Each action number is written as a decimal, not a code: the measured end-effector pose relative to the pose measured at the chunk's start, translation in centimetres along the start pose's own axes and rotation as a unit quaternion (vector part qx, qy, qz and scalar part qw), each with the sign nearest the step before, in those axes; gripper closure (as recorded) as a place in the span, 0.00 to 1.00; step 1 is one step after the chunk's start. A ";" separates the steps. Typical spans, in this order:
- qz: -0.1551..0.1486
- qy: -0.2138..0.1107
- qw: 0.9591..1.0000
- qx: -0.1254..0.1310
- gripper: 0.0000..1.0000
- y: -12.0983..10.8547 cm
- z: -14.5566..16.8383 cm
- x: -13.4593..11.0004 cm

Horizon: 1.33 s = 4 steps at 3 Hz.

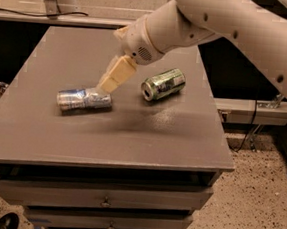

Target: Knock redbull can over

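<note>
The redbull can is slim, silver with blue-grey patches, and lies on its side on the grey table top, left of centre. My gripper hangs just above and to the right of the can's right end, its cream fingers pointing down-left from the white wrist. It holds nothing.
A fatter green-and-silver can lies on its side to the right of the gripper. The table has drawers in its front. My white arm crosses the upper right. A rail and counter run behind the table.
</note>
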State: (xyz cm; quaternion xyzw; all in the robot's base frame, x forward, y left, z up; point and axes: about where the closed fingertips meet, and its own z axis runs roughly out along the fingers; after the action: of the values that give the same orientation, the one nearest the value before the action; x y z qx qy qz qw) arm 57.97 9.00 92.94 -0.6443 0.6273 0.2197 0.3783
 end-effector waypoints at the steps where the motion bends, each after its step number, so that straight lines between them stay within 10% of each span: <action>1: 0.025 -0.031 0.998 0.039 0.00 -1.2 -3.5 0.8; 3: 0.034 -0.064 0.995 0.061 0.00 -3.1 -5.4 2.3; 4: 0.027 -0.118 0.986 0.113 0.00 -7.0 -10.6 4.8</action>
State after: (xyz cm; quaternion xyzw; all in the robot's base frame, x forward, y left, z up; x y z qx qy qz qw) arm 63.31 -2.62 97.34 -0.5499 0.6160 0.2322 0.5141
